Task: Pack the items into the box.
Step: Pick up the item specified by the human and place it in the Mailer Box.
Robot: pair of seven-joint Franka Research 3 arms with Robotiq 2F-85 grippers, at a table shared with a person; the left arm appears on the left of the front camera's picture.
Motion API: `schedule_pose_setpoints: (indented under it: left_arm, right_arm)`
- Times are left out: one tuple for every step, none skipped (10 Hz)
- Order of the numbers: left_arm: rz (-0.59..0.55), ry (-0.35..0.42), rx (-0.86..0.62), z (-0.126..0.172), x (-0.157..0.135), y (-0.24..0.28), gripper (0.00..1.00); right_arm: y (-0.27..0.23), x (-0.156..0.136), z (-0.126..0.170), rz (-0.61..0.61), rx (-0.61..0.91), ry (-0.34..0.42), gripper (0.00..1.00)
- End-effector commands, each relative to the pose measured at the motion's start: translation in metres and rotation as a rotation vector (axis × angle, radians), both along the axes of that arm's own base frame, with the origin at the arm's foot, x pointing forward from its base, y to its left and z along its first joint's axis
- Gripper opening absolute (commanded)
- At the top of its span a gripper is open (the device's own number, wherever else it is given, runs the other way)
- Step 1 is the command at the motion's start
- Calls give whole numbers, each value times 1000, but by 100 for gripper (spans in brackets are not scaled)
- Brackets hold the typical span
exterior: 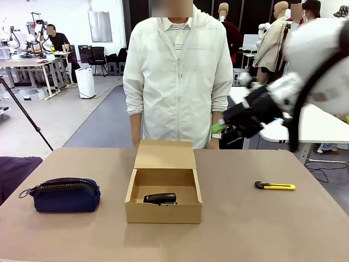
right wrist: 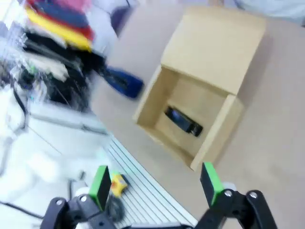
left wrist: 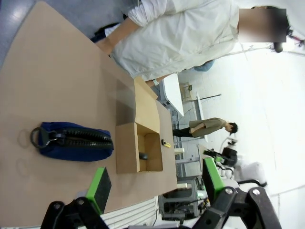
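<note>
Three items on show: the navy zipped pouch [exterior: 65,195], ring [exterior: 25,192] pointing frame-left, lies lengthwise on the desk [exterior: 245,218] at lower left, outside the box [exterior: 163,214]. The black oblong gadget [exterior: 160,198] lies crosswise inside. The right gripper [exterior: 219,131] hangs upper right, well above, jaws spread. The left gripper [left wrist: 155,183] has its jaws wide too, pouch beyond them.

No legible text, brand, number or sign is showing in any view. The box [exterior: 163,212] is showing plain brown faces. Any print on the black gadget [exterior: 160,198], the pouch [exterior: 66,197] and the utility knife [exterior: 275,186] is coming out too small or blurred to read.
</note>
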State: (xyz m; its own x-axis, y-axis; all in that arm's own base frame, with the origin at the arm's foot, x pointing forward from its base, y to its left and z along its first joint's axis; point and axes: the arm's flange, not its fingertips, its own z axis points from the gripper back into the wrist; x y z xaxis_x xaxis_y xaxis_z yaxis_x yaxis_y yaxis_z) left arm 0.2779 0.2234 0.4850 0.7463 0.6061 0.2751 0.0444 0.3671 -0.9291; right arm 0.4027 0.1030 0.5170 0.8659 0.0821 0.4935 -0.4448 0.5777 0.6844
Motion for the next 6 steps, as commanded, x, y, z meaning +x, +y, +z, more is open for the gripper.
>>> schedule_pose_setpoints:
  left_arm:
    - [0,-29,-3,0,0,0,100]
    - [0,-29,-3,0,0,0,100]
    - [0,-29,-3,0,0,0,100]
    - [0,-29,-3,0,0,0,100]
    - [0,-29,-3,0,0,0,100]
    - [0,-29,-3,0,0,0,100]
  right_arm:
    - [-56,-38,-20,-130,285,-236,100]
    - [-88,-56,-32,-227,374,-269,100]
    - [-115,-73,-52,-291,420,-283,100]
    - [-128,-81,-72,-316,451,-262,100]
    - [-131,-79,-88,-312,466,-232,100]
    - [-124,-69,-98,-221,449,-209,100]
